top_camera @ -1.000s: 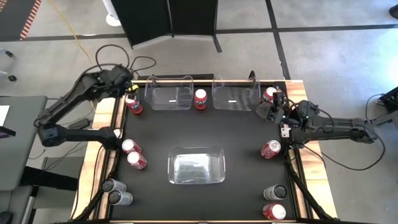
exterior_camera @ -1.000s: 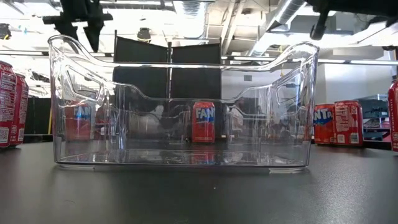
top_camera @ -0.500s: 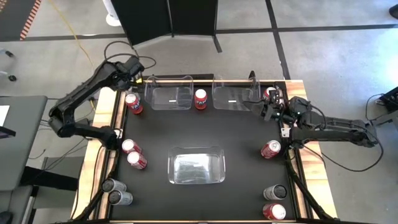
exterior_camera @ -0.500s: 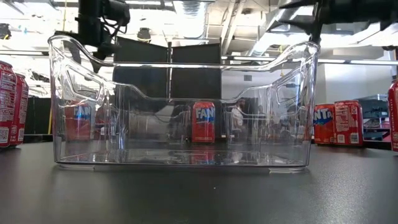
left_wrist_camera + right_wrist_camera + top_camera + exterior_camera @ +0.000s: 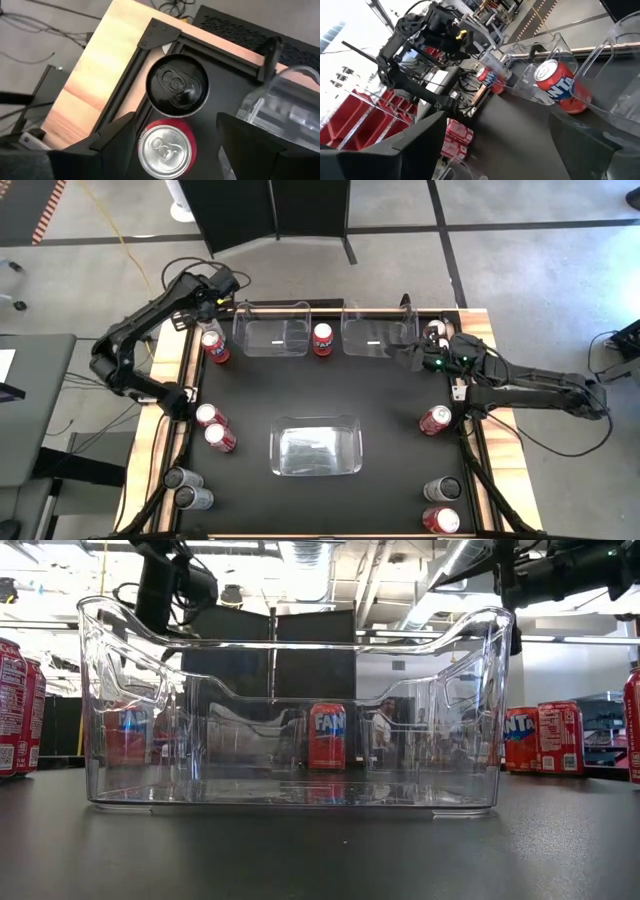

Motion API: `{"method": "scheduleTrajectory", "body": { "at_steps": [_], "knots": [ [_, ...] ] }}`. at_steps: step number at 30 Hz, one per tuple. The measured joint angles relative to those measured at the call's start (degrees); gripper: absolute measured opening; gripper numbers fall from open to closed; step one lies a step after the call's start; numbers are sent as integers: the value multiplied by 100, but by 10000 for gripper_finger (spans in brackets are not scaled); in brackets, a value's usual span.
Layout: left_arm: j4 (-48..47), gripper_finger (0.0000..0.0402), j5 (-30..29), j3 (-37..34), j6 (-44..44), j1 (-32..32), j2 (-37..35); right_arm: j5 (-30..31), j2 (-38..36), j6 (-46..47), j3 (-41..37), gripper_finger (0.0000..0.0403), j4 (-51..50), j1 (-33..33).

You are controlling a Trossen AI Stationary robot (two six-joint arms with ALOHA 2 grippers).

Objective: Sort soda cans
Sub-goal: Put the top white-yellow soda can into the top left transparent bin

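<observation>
Nearest clear bin [image 5: 316, 446] is empty, well away from both arms. Red soda cans [image 5: 215, 430] are scattered around the mat edges. Left gripper [image 5: 175, 135], jaws apart and empty, hangs above a dark-topped can [image 5: 178, 86]. Right gripper [image 5: 412, 356], spread wide, holds nothing; it is well above the cans.

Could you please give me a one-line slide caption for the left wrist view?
Left gripper, fingers spread, hovers over two upright cans at the table corner: a dark-topped can and a red can.
</observation>
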Motion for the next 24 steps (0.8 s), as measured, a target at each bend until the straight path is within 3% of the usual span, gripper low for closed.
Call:
{"method": "scheduleTrajectory", "body": {
  "at_steps": [12, 19, 24],
  "knots": [
    [-43, 271, 206, -2, 64, 53, 403, -68, 68, -318, 0, 368, -133, -36],
    [-80, 271, 261, -2, 1181, -50, 242, -86, 72, -137, -2, 368, -247, -345],
    [-88, 270, 267, -2, 1851, -52, 242, -87, 75, -10, -4, 368, 374, -428]
  ]
}}
